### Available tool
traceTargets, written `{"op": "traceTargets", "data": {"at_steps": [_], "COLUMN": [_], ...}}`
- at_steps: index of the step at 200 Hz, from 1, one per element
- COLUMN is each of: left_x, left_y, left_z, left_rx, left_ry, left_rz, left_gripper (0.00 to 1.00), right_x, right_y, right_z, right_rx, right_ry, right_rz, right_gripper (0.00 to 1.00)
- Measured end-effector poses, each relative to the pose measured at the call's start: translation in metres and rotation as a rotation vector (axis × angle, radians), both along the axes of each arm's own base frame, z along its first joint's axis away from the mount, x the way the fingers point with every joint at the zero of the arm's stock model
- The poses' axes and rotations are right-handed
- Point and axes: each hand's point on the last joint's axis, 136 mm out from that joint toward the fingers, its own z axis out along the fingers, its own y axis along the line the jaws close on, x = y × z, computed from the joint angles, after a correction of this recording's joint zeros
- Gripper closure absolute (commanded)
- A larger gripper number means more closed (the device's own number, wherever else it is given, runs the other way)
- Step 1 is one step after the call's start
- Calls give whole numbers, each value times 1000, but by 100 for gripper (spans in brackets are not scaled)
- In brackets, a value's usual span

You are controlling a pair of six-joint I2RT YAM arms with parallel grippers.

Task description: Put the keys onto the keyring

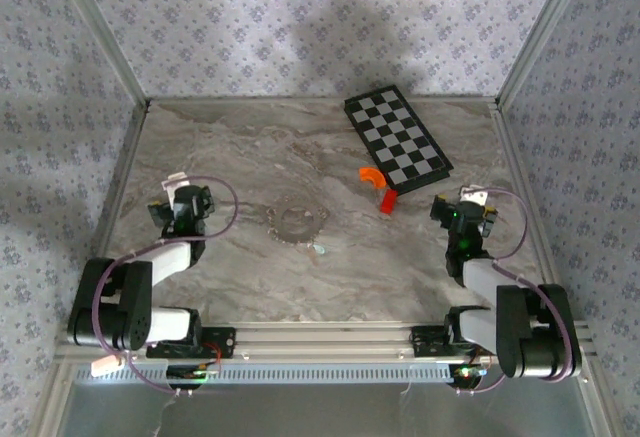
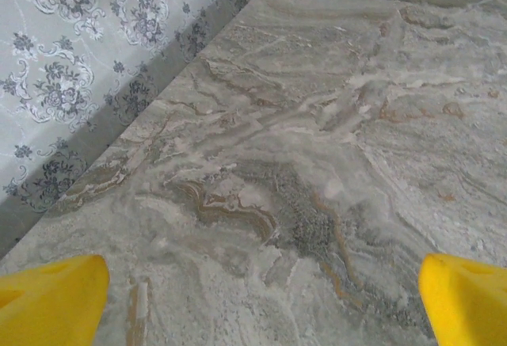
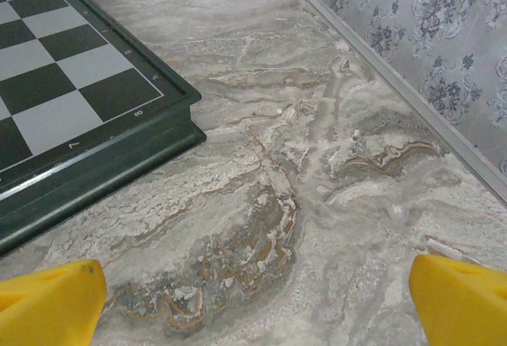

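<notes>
from above, the chain loop (image 1: 297,219) lies limp near the middle of the surface (image 1: 230,147), a little toward the left edge. the key (image 1: 321,250), a tiny pale teal piece, sits just beside the loop on its near right side; i can't tell whether they touch. the left arm (image 1: 165,257) waits by the left edge, well apart from both. its left jaws are spread wide and released, yellow fingertips (image 2: 51,302) with bare marble between them. the right jaws by the right edge are likewise spread and gripping nothing, fingertips (image 3: 47,302) low over the surface, and the chessboard (image 3: 71,69) is ahead on their left. the board sits angled toward the far right corner, with an orange curved piece (image 1: 371,176) and a red block (image 1: 386,202) just off its near end.
</notes>
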Motion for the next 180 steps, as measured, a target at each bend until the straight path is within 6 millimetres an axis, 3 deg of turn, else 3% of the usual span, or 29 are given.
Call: {"op": "traceTargets", "data": {"at_steps": [37, 73, 104, 180], "left_x": [6, 15, 17, 24], "left_y": [1, 3, 11, 7], "left_z": [-1, 11, -1, -1], "left_rx": [16, 19, 11, -1], "left_ry": [-4, -76, -56, -58], "left_rz": [-9, -21, -8, -33], "left_gripper": [0, 0, 0, 0], "right_x": [16, 28, 33, 48], "right_y": [4, 2, 4, 8], "right_z": [-1, -10, -8, -12], "right_rx": [1, 4, 9, 12], "right_ry": [-7, -10, -24, -27], "right_rz": [33, 49, 67, 104], "right_gripper": [0, 0, 0, 0]}}
